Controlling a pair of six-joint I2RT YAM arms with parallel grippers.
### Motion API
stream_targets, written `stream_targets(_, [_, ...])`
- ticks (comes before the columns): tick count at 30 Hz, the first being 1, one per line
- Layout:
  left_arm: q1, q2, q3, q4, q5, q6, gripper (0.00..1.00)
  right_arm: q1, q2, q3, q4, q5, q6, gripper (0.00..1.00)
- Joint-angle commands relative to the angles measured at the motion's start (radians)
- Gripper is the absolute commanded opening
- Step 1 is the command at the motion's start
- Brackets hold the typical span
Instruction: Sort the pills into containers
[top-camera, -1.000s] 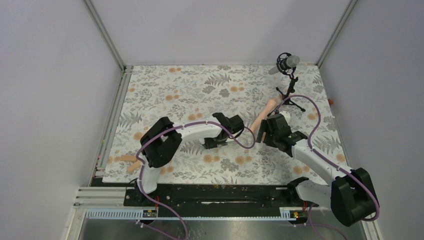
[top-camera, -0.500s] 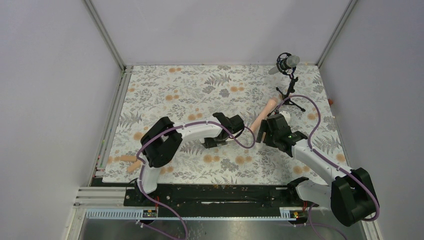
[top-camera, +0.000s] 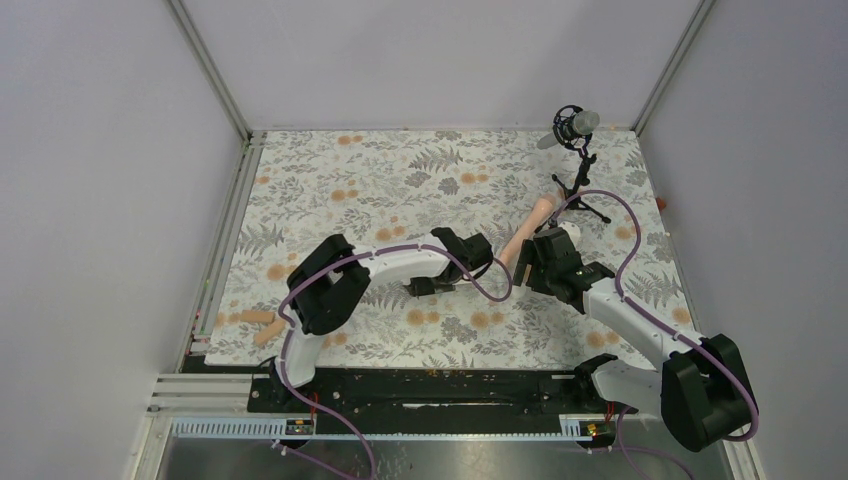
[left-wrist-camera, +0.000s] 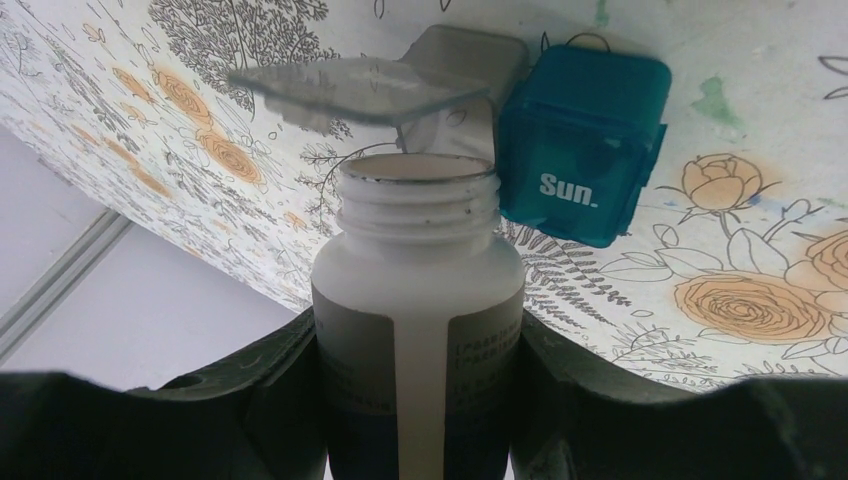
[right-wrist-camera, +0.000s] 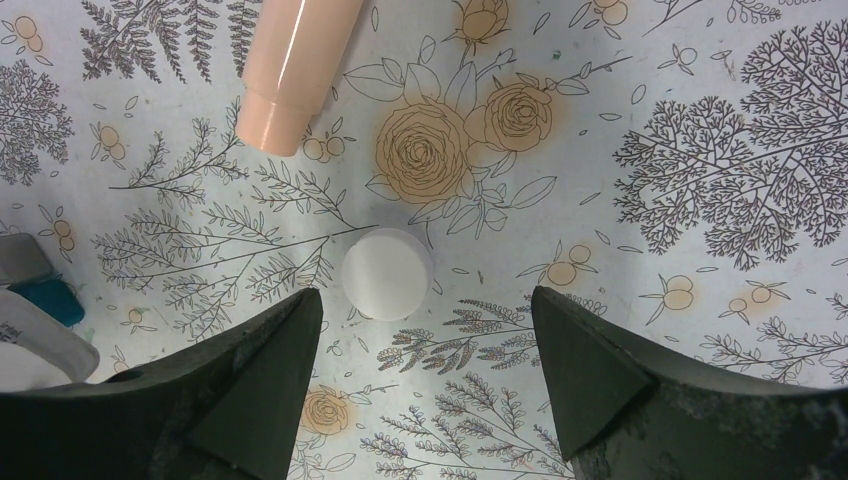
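1. The table (top-camera: 330, 180) is covered by a floral cloth printed with grey ferns and orange roses. Only the top view shows all of it.
2. A black microphone (top-camera: 576, 125) on a tripod stands at the far right of the table and appears only in the top view.
3. A peach tube (top-camera: 528, 232) lies slanted on the cloth just beyond the right gripper. The right wrist view shows its near end, with no writing visible on it.
4. The left gripper (top-camera: 425, 287) is clamped around the white bottle (left-wrist-camera: 420, 300), one finger on each side of its body. The bottle's threaded mouth is uncapped. It has a dark label with small pale print, too fine to read.
5. The teal box (left-wrist-camera: 585, 150) sits on the cloth just beyond the bottle's mouth and reads "Sun." in white letters. The clear lid (left-wrist-camera: 350, 85) of the grey box beside it is hinged open. The left wrist view alone shows this writing. In the right wrist view only a teal sliver shows at the left edge.
6. The right gripper (right-wrist-camera: 425, 375) is spread wide and holds nothing.
7. A white round cap (right-wrist-camera: 387, 273) lies flat on the cloth between the right gripper's fingers, clear of both. Only the right wrist view shows it plainly.
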Motion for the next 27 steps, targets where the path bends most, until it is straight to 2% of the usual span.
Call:
stream_targets(1, [-0.006, 0.01, 0.044, -0.028, -0.049, 0.028, 0.0, -0.007, 0.004, 0.001, 0.029, -0.001, -0.003, 0.84])
stream_targets(14, [-0.006, -0.028, 0.027, -0.011, -0.028, 0.016, 0.0, -0.008, 0.009, 0.002, 0.031, -0.004, 0.0, 0.84])
stream_targets(27, [0.005, -0.229, -0.191, 0.225, -0.01, -0.067, 0.0, -0.009, 0.012, 0.004, 0.03, -0.009, 0.007, 0.84])
